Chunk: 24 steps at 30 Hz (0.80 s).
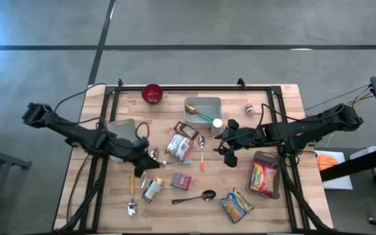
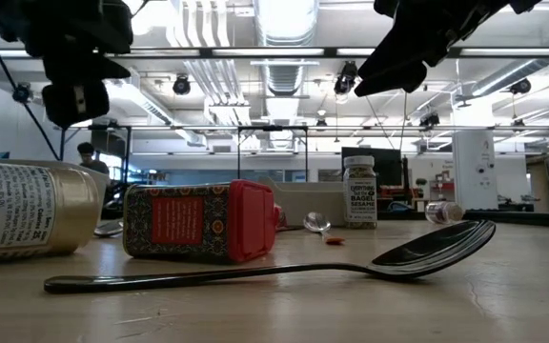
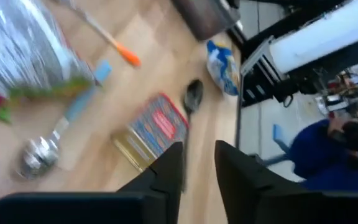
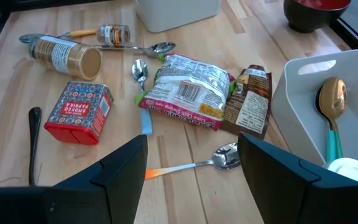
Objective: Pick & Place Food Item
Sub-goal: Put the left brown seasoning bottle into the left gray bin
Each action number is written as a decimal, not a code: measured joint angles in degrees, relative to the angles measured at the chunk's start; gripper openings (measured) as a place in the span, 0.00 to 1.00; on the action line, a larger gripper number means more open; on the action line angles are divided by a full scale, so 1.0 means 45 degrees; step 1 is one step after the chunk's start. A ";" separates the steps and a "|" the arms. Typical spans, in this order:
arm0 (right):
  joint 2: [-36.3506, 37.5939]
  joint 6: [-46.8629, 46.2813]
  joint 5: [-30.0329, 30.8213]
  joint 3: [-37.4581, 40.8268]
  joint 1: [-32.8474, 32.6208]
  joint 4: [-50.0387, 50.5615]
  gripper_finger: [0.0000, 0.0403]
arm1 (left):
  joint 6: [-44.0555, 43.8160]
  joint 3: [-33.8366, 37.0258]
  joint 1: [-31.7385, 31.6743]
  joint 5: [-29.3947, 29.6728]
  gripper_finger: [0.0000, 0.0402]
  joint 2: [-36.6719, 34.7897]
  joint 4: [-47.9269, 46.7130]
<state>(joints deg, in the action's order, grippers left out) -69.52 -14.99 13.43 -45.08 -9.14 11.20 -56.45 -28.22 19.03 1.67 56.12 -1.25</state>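
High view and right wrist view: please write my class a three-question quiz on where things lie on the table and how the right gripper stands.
1. True or false: the red bowl stands outside the white bin.
2. What lies in the white bin? A) gold spoon B) red tin C) packet
3. Fill in: the right gripper has its jaws ___ and holds nothing.

Key: 1 true; 2 A; 3 open.
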 joint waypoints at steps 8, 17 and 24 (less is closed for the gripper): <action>-0.0005 -0.0007 0.0000 0.0000 -0.0001 0.0000 0.62 | -0.1447 -0.2756 0.0103 -0.0183 0.26 0.1945 -0.4895; -0.0005 -0.0250 -0.0003 0.0000 -0.0001 0.0045 0.62 | -0.4090 -0.5309 0.1358 -0.0297 0.26 0.4217 -0.9401; -0.0005 -0.0247 -0.0010 0.0000 -0.0001 0.0053 0.62 | -0.6768 -0.5335 0.2349 0.0009 0.26 0.5142 -0.9912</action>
<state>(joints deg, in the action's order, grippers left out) -69.54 -16.10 13.39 -45.08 -9.15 11.44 -86.91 -52.23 29.60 1.71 79.26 -45.85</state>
